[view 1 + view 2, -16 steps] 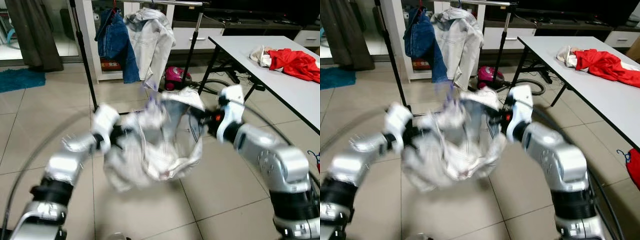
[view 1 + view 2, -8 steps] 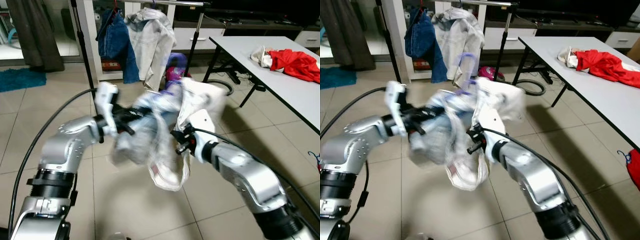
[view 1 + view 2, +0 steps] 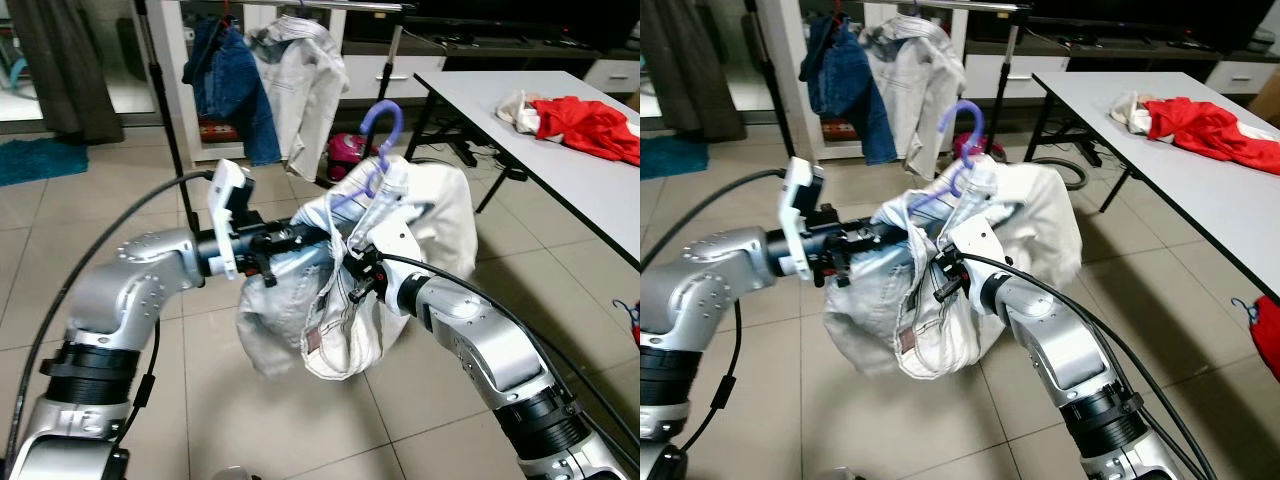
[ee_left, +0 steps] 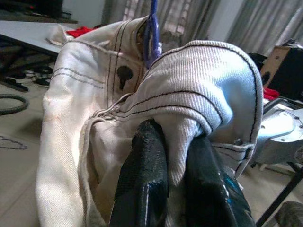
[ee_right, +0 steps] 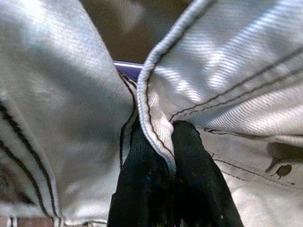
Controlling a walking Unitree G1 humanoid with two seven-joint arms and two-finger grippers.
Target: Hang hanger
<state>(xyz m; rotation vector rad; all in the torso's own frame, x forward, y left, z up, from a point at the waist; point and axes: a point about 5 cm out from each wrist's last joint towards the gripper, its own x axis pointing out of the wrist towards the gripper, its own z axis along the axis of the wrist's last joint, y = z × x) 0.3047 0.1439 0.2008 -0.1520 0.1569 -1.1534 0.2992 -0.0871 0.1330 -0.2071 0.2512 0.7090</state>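
You have both end effectors pinching the white jacket (image 3: 400, 250), held up in the air between the two arms above the tiled floor (image 3: 440, 370). The left end effector (image 4: 173, 156) has its two black fingers (image 4: 142, 184) pressed onto a thick folded edge of the cloth. The right end effector (image 5: 163, 146) is pinched on a stitched seam, its fingers (image 5: 194, 165) closed with the hem between them. The purple hanger (image 3: 372, 145) sits inside the jacket; its hook sticks up out of the collar, tilted. Behind, a clothes rail (image 3: 350, 6) carries a blue denim jacket (image 3: 235, 85) and a pale jacket (image 3: 305, 80). On your right, a white worktop (image 3: 560, 150) holds a red garment (image 3: 590, 125).
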